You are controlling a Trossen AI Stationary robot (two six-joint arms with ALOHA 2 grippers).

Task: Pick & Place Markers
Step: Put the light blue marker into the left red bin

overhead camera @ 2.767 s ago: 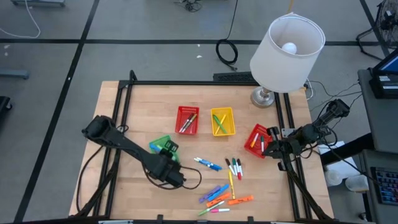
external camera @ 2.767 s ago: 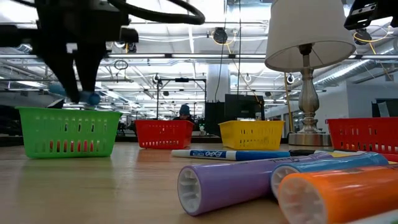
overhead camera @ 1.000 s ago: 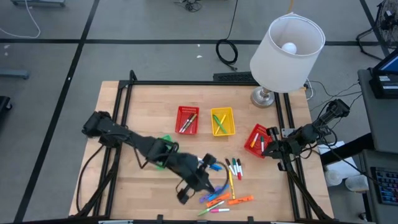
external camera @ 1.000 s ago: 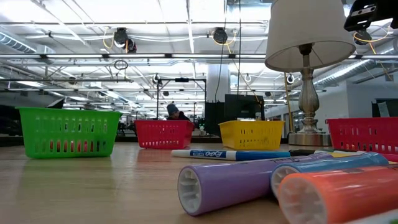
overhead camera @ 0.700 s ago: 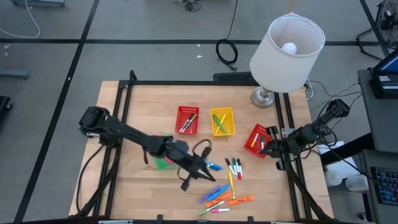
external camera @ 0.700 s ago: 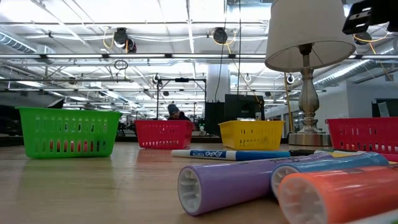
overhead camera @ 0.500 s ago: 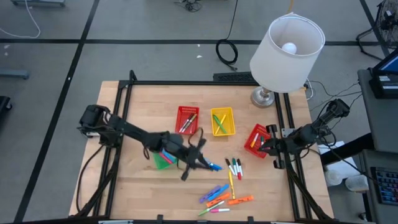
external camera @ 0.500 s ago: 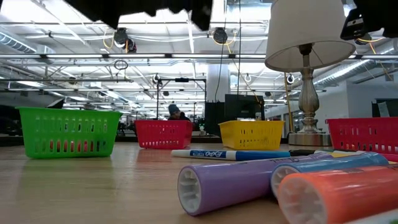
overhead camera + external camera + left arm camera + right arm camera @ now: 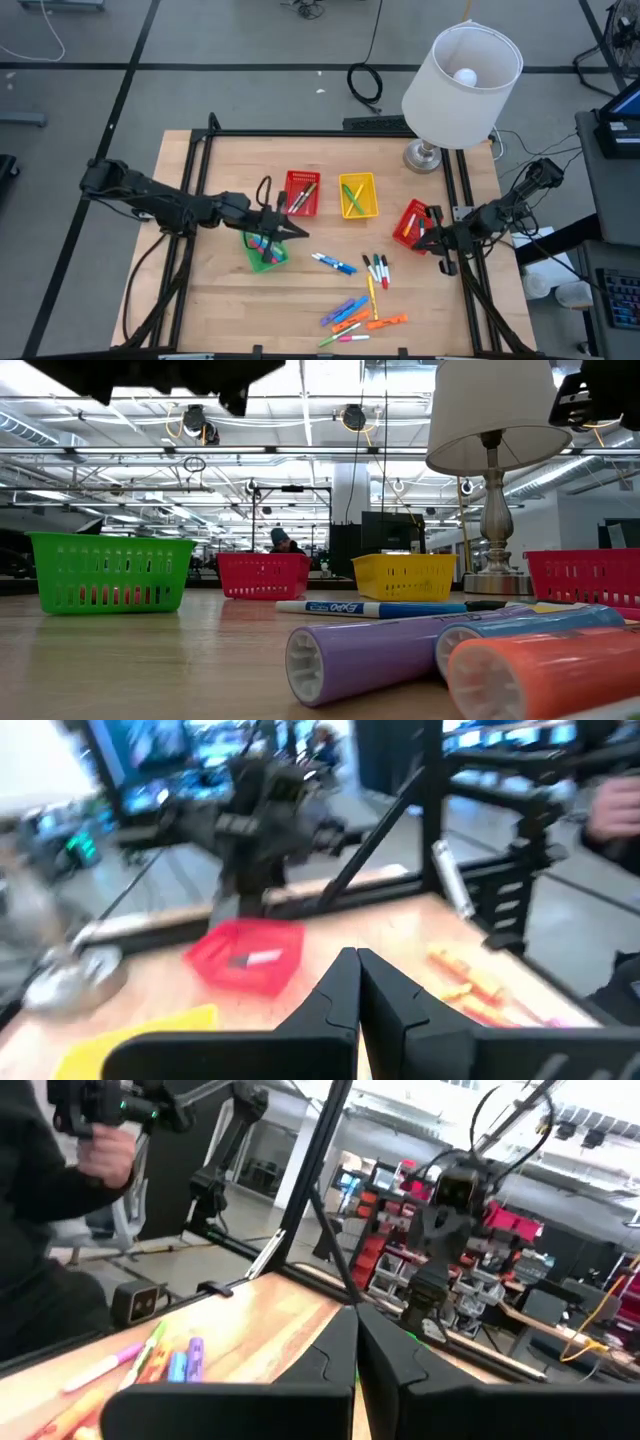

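Several markers [image 9: 356,300] in many colours lie loose on the near right part of the wooden table; the low view shows them close up as purple [image 9: 390,650], blue and orange barrels. More markers [image 9: 266,248] lie in the green basket [image 9: 254,258]. My left gripper [image 9: 302,233] is shut and holds nothing. It points level toward the table's right, above the green basket's right rim. My right gripper [image 9: 424,239] is shut and holds nothing, beside the red basket [image 9: 409,224] at the right edge.
A red basket [image 9: 300,192] and a yellow basket [image 9: 358,195] with markers stand mid-table. A lamp [image 9: 460,75] stands at the far right corner. A black frame rail [image 9: 200,170] runs along the table's sides. A person's dark sleeve [image 9: 40,1230] shows beyond the table.
My left arm has drawn back from above the loose markers toward the table's left and far side, and has risen. Its gripper has tipped to level and now points right over the green basket. It has closed. My right gripper has turned slightly in place.
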